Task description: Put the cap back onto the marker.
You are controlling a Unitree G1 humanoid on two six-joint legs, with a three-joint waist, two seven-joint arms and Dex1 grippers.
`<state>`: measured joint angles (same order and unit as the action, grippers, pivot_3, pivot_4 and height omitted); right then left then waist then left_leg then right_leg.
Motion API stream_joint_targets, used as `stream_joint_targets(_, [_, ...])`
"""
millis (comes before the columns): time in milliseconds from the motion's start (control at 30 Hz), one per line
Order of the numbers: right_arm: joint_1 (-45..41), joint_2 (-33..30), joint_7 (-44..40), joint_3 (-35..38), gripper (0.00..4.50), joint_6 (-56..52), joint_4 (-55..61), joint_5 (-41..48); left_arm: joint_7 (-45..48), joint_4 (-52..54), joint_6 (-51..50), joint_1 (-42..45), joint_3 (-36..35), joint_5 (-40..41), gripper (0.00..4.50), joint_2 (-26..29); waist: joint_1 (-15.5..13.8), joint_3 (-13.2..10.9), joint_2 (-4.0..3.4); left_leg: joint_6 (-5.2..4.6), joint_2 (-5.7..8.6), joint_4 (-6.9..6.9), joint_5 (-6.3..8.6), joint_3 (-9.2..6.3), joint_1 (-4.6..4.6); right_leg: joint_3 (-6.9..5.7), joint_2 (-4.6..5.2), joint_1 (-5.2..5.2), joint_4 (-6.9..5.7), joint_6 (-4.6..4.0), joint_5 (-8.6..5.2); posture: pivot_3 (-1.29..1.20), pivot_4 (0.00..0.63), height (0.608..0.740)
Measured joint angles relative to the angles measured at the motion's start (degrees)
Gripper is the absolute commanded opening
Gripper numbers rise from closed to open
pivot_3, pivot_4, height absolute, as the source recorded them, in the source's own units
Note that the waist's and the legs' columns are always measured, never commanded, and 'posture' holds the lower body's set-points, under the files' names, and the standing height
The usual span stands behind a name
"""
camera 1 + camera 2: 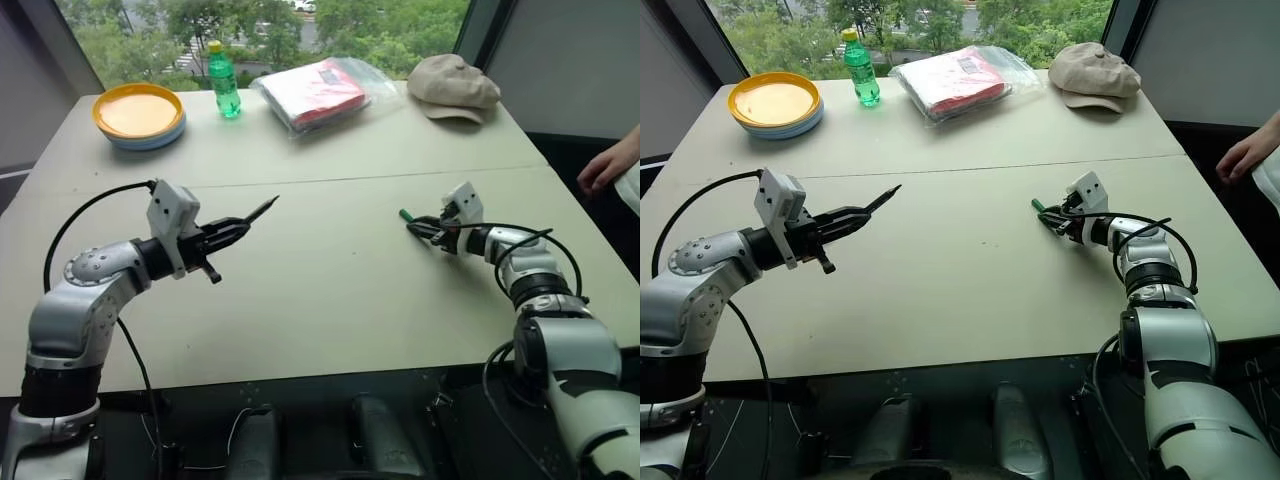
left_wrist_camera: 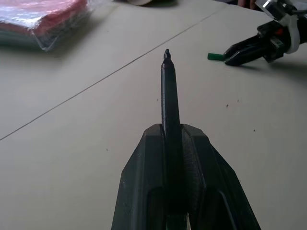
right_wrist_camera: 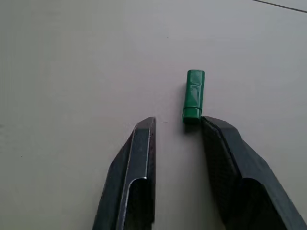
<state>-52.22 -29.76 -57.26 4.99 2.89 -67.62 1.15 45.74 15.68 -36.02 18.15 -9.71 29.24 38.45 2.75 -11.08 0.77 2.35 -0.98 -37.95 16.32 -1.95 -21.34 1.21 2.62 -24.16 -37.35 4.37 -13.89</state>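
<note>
The left pincer [image 1: 232, 233], mid-left of the frame, grips the marker [image 1: 258, 212] tight. The cap [image 3: 194, 95] lies loose on the desk [image 1: 330, 280], mid-right, touching one fingertip of the open right pincer [image 3: 177, 125]. Picking it up and capping are left.

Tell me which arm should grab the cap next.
Right. The right gripper is open with the cap just past its fingertips on the table; the left gripper is shut on the marker.

Soft daylight came through the window [image 1: 270, 30] behind the table [image 1: 330, 270], casting faint shadows; pictures stayed sharp.
</note>
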Motion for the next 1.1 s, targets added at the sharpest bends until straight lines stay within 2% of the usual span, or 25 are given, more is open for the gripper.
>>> stream_joint_targets(867, [-3.1, 5.6, 12.0, 0.0, 2.8, 2.2, -4.0, -0.4, -0.7, -0.2, 0.4, 0.1, 1.1, 0.0, 0.0, 0.3, 1.3, 0.0, 0.07, 0.0, 0.01, -0.07, 0.0, 0.14, 0.04, 0.19, 0.0, 0.03, 0.01, 0.12, 0.09, 0.0, 0.15, 0.74])
stream_joint_targets(967, [-3.1, 5.6, 12.7, -0.1, 1.99, 2.5, -4.1, -0.6, -0.9, 0.2, 0.4, 0.0, 1.0, 0.0, 0.0, 0.3, 1.3, 0.0, 0.07, 0.0, 0.01, -0.07, 0.0, 0.14, 0.04, 0.19, 0.0, 0.03, 0.01, 0.12, 0.09, 0.0, 0.15, 0.74])
stream_joint_targets(1000, [-3.1, 5.5, 13.1, -0.1, 1.39, 2.5, -4.1, -0.8, -0.9, 0.2, 0.4, -0.1, 1.0, 0.0, 0.0, 0.3, 1.3, 0.0, 0.07, 0.0, 0.01, -0.07, 0.0, 0.14, 0.04, 0.19, 0.0, 0.02, 0.01, 0.12, 0.09, 0.0, 0.15, 0.74])
stream_joint_targets(1100, [-3.1, 5.5, 13.1, -0.1, 0.03, 2.6, -4.1, -0.9, -0.9, 0.2, 0.4, -0.1, 1.0, 0.0, 0.0, 0.3, 1.3, 0.0, 0.07, 0.0, 0.01, -0.04, 0.0, 0.14, 0.03, 0.19, -0.01, 0.0, 0.03, 0.12, 0.08, 0.0, 0.15, 0.74])
